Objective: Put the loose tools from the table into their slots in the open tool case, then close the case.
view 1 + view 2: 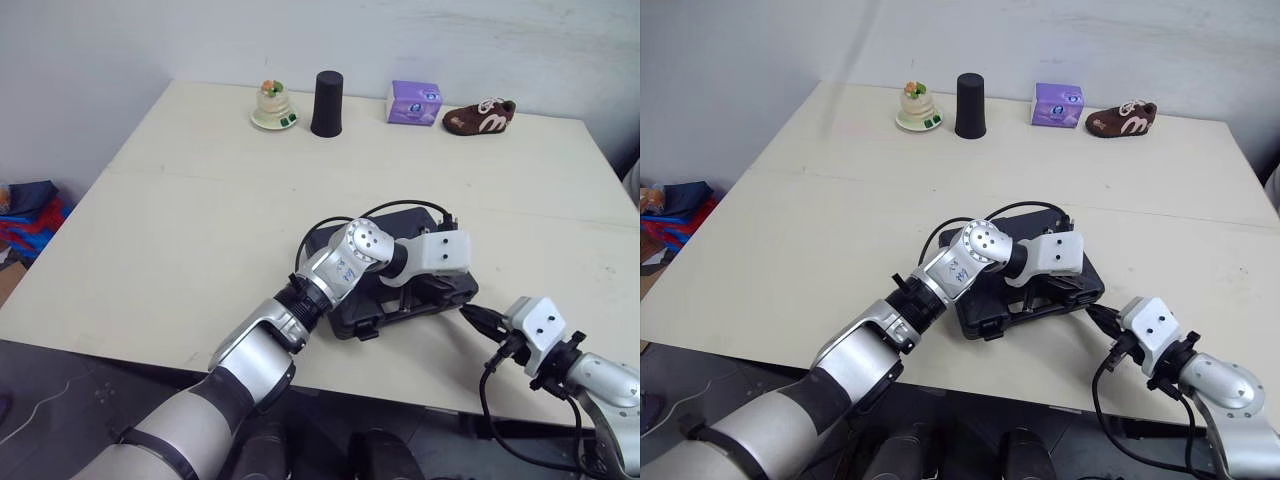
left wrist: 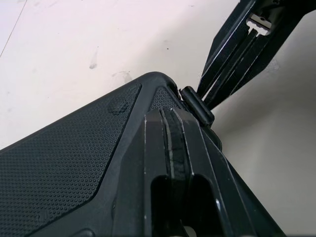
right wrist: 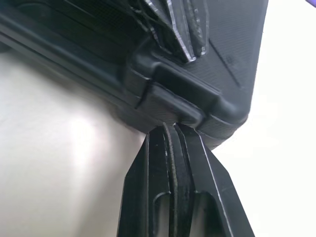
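Left eye view: a pale table (image 1: 180, 220) fills most of the frame. Along the top, from left to right, stand a small cake on a plate (image 1: 273, 104), a black cup (image 1: 327, 103), a purple box (image 1: 414, 102) and a brown shoe (image 1: 480, 117). At lower centre lies the black case (image 1: 350, 318) with its lid down, close to the table's near edge. The left gripper (image 2: 167, 114) reaches in from the lower left and lies on the textured lid near the case's right-hand corner, its jaws closed on nothing. At lower right, the right gripper (image 3: 171, 127) points up and left at that same corner. Its jaws are likewise pressed together and empty, with the tips touching the latch (image 3: 170, 106) on the case's front edge.
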Controlling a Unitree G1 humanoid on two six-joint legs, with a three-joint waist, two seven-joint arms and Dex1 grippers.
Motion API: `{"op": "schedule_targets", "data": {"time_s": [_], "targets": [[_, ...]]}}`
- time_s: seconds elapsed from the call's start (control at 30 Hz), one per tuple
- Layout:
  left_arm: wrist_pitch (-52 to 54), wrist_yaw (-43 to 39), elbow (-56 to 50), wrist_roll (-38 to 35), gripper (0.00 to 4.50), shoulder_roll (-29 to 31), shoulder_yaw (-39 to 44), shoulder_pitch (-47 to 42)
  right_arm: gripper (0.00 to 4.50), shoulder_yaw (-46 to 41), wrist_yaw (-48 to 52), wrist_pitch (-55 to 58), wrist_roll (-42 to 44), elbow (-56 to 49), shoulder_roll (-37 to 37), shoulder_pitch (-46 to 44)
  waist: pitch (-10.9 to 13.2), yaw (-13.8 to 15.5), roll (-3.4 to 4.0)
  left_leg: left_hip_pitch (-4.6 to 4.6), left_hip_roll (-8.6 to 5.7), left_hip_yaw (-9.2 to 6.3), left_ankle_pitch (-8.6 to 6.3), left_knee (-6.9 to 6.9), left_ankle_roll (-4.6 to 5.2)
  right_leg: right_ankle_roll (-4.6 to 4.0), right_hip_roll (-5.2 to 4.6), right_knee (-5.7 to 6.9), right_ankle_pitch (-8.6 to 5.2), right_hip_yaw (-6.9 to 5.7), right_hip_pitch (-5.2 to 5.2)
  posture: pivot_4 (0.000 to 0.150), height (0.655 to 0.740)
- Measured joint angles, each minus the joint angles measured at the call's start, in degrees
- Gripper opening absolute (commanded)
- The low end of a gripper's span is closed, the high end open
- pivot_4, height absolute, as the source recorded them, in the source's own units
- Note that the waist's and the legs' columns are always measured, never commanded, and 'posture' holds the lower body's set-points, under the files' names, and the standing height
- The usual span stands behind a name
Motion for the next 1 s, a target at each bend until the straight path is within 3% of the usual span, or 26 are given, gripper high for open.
{"op": "schedule_targets", "data": {"time_s": [0.53, 1.0], "targets": [[0.3, 0.1, 0.0, 0.0, 0.00, 0.1, 0.0, 0.1, 0.05, -0.2, -0.4, 1.6, 1.9, -0.5, 1.9, -0.6, 0.0, 0.0, 0.00, 0.00, 0.02, 0.00, -0.08, 0.00, 0.03, 0.00, -0.01, -0.05, 0.00, 0.01, 0.02, 0.150, 0.7341], [1.1, 0.3, -0.8, 0.0, 0.00, 1.9, -0.1, 0.6, 0.05, 0.2, -2.5, 11.7, 5.2, -4.1, 3.6, -3.3, -0.3, -1.4, -0.07, 0.07, 0.24, 0.04, -0.18, -0.01, 0.01, -0.14, 0.08, -0.10, 0.06, 0.03, 0.04, 0.150, 0.7341]]}}
